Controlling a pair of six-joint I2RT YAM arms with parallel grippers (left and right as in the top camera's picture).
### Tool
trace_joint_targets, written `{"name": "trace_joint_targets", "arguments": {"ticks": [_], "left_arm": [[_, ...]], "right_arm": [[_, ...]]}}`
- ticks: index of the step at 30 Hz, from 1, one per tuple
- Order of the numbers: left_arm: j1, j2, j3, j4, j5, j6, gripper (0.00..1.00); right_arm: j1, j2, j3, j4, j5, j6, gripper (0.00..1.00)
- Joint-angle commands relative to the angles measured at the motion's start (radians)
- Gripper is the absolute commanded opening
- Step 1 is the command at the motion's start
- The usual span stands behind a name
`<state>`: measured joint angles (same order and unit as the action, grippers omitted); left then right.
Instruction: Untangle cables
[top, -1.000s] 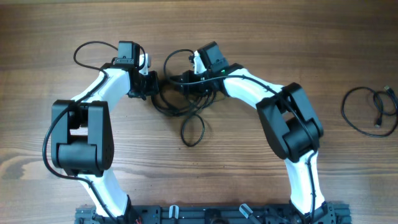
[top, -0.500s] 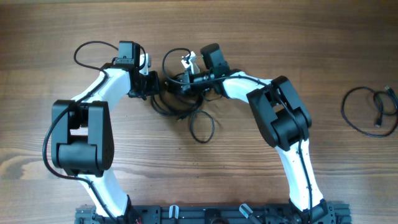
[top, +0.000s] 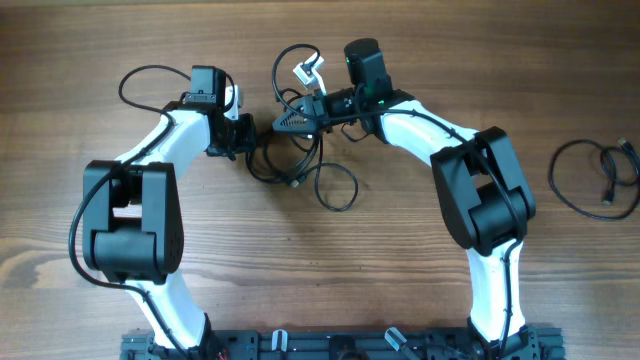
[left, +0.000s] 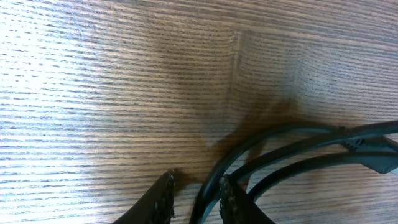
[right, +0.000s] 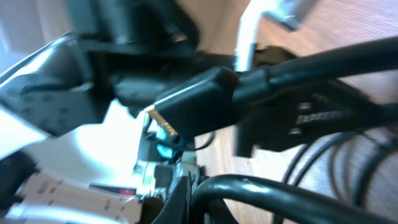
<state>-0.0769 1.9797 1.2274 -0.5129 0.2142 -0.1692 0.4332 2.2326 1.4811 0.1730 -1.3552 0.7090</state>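
The right gripper (top: 288, 120) is closed tight, apparently on a strand of the cables (top: 292, 165) at the top of the knot. The silver-tipped plug (top: 305, 72) lies on the table in front of it. I'd guess it grips there to draw one cord free. The left gripper (top: 243, 141) sits low on the table (top: 450, 50) at the knot's left edge. Its jaws are slightly parted with a cord running between them, not visibly pinched, likely as an anchor. Both forearms reach inward, elbows folded outward. A separate coil (top: 592, 178) lies well apart on the right.
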Motion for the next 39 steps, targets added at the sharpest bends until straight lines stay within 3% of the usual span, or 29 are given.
{"name": "trace_joint_targets", "arguments": {"ticks": [1, 6, 12, 19, 21, 23, 25, 27, 31, 33, 35, 39], "left_arm": [[0.000, 0.033, -0.012, 0.005, -0.033, 0.002, 0.27], [0.000, 0.033, -0.012, 0.005, -0.033, 0.002, 0.28], [0.000, 0.033, -0.012, 0.005, -0.033, 0.002, 0.28], [0.000, 0.033, -0.012, 0.005, -0.033, 0.002, 0.28], [0.000, 0.033, -0.012, 0.009, -0.032, 0.001, 0.28], [0.000, 0.033, -0.012, 0.011, -0.028, 0.002, 0.37], [0.000, 0.033, -0.012, 0.021, 0.034, 0.004, 0.56], [0.002, 0.031, -0.011, 0.029, 0.121, 0.018, 0.64], [0.005, 0.011, -0.010, 0.026, 0.562, 0.272, 0.69], [0.003, 0.011, -0.010, 0.010, 0.702, 0.354, 0.71], [-0.012, 0.011, -0.010, -0.013, 0.728, 0.436, 0.72], [-0.046, 0.011, -0.010, -0.001, 0.728, 0.454, 0.73]], "right_arm": [[-0.036, -0.032, -0.002, 0.080, -0.190, 0.135, 0.05], [-0.086, -0.051, -0.002, 0.266, -0.237, 0.333, 0.05], [-0.164, -0.130, -0.002, 0.680, -0.254, 0.705, 0.05], [-0.283, -0.140, -0.002, 1.481, -0.236, 1.360, 0.04], [-0.307, -0.140, -0.014, 1.482, -0.258, 1.362, 0.04], [-0.306, -0.140, -0.037, 1.482, -0.258, 1.362, 0.04], [-0.300, -0.140, -0.063, 1.482, -0.257, 1.362, 0.04], [-0.293, -0.140, -0.075, 1.482, -0.254, 1.362, 0.04], [-0.260, -0.140, -0.075, 1.482, -0.250, 1.363, 0.04], [-0.241, -0.140, -0.075, 1.482, -0.240, 1.362, 0.04], [-0.211, -0.140, -0.075, 1.482, -0.198, 1.363, 0.04], [-0.168, -0.140, -0.075, 1.482, -0.156, 1.363, 0.04]]}}
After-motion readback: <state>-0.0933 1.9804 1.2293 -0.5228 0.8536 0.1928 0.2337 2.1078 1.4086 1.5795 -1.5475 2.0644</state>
